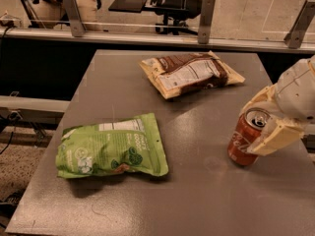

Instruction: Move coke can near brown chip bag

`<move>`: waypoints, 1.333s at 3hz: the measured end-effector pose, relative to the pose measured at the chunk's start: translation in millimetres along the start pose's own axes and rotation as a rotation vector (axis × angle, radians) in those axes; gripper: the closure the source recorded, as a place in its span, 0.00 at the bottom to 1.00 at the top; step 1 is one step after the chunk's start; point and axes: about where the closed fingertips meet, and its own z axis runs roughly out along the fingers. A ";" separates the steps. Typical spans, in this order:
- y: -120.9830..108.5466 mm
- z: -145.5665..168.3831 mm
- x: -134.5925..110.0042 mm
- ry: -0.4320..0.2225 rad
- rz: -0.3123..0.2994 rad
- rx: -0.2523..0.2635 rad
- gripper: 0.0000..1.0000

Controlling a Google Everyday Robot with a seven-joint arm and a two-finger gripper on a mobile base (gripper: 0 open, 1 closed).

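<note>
The coke can, red-orange with a silver top, stands upright near the table's right edge. My gripper reaches in from the right and is closing on the can. One cream finger lies behind the can and the other in front of its right side, so the can sits between them. The brown chip bag, dark brown and cream with a white label panel, lies flat at the far middle of the table, well beyond and to the left of the can.
A bright green chip bag lies flat at the front left of the grey table. A metal rail with posts runs behind the table's far edge. The table's right edge is close to the can.
</note>
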 end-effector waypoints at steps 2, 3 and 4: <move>-70.3 -8.3 -9.5 0.000 0.093 0.037 1.00; -107.9 -5.6 -18.6 -0.003 0.120 0.062 1.00; -134.3 0.3 -21.3 -0.003 0.140 0.075 1.00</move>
